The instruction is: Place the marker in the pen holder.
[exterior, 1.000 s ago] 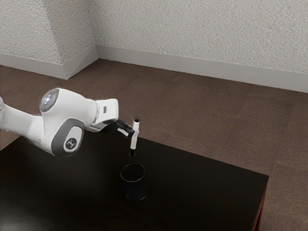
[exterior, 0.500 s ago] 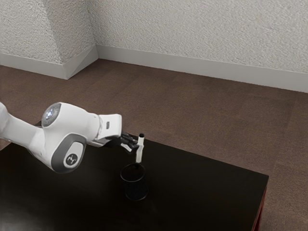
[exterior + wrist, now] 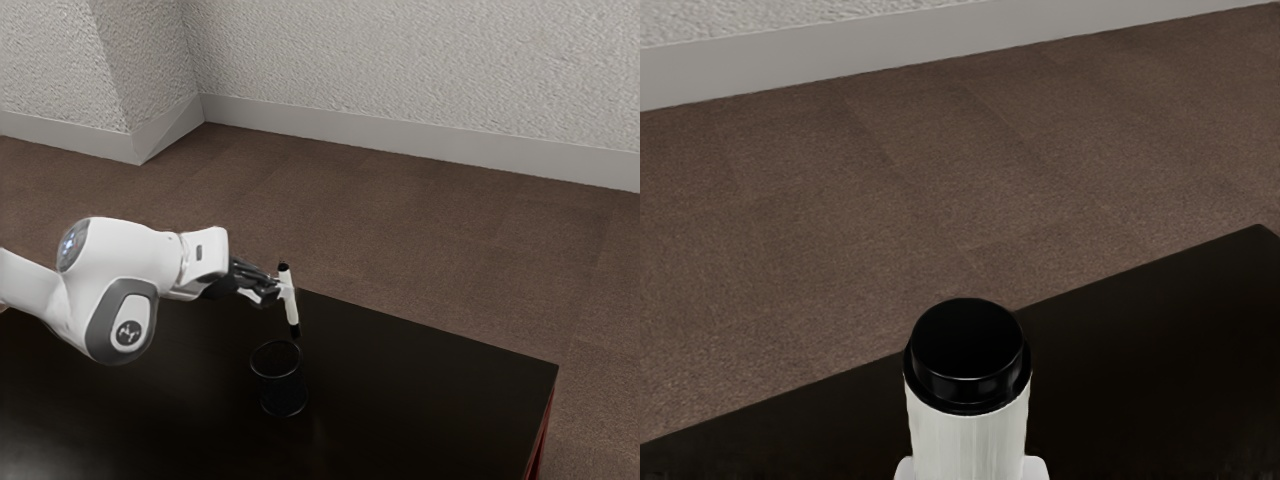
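Note:
My gripper (image 3: 282, 291) is in the exterior view's middle, shut on the white marker (image 3: 291, 303) with black ends. The marker leans a little, its lower black end toward the exterior view's right, just above the pen holder's rim in that view. The pen holder (image 3: 281, 391), a black round cup, stands upright on the table; no marker shows inside it. In the wrist view, the marker (image 3: 969, 440) rises with its black cap toward the camera, with small pale parts of the gripper (image 3: 970, 468) on both sides.
The black table (image 3: 420, 400) spreads around the pen holder, its far edge running behind the marker toward a corner at the exterior view's right. Brown floor (image 3: 450, 250) and a pale wall lie beyond it.
Over the last second my hand has come down with the marker. Since half a second ago it has drawn back slightly toward the exterior view's left, and the marker's tilt has reversed.

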